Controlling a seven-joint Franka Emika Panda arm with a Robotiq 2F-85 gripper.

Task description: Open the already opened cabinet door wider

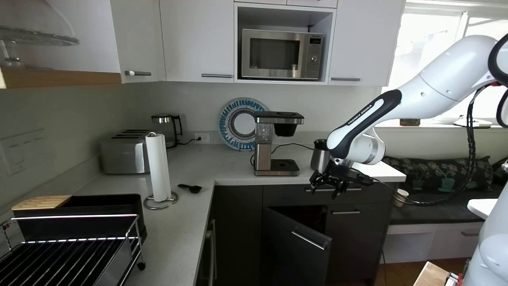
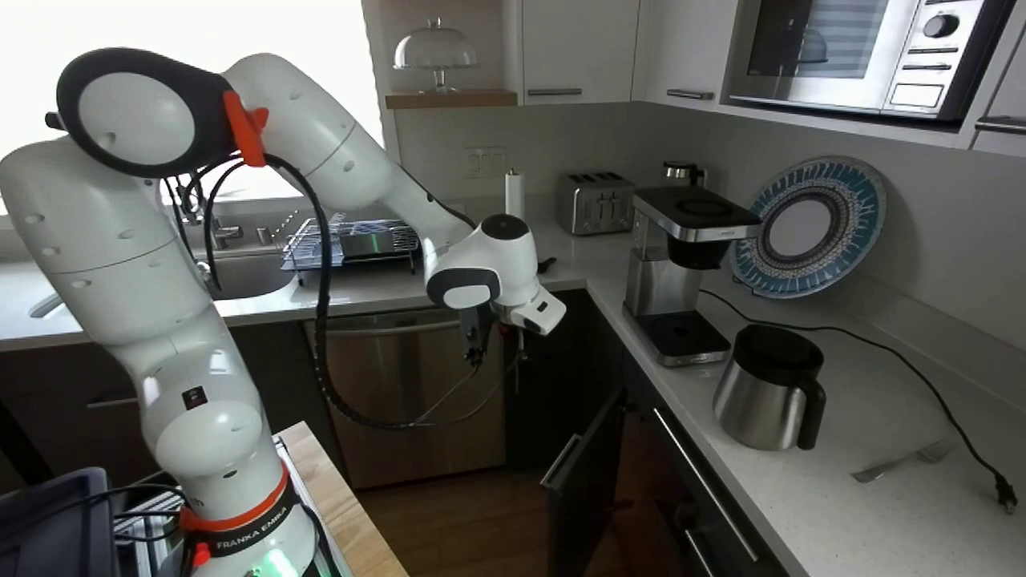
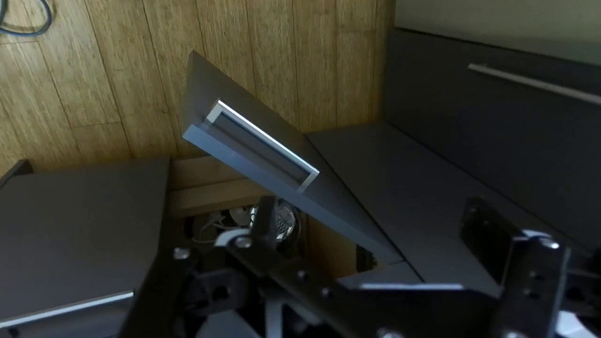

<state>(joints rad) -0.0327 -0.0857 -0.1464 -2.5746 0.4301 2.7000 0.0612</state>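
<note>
A dark, flat-fronted cabinet door [image 1: 293, 256] with a slim silver bar handle [image 3: 268, 137] stands partly open, its free edge angled out from the base cabinets [image 1: 238, 226] beneath the pale counter [image 1: 234, 171] and coffee maker [image 1: 262, 157]; a shiny round item [image 3: 285, 219] shows in the gap. In both exterior views, the white robot arm [image 1: 430, 89] bends at a high elbow, its forearm sloping down toward the counter's edge. The gripper [image 3: 373, 218], 2 fingers spread wide, hangs higher than the door and apart from it.

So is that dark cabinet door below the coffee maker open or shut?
Partly open: the cabinet door juts out at an angle, and the wrist view shows a shiny item inside.
</note>
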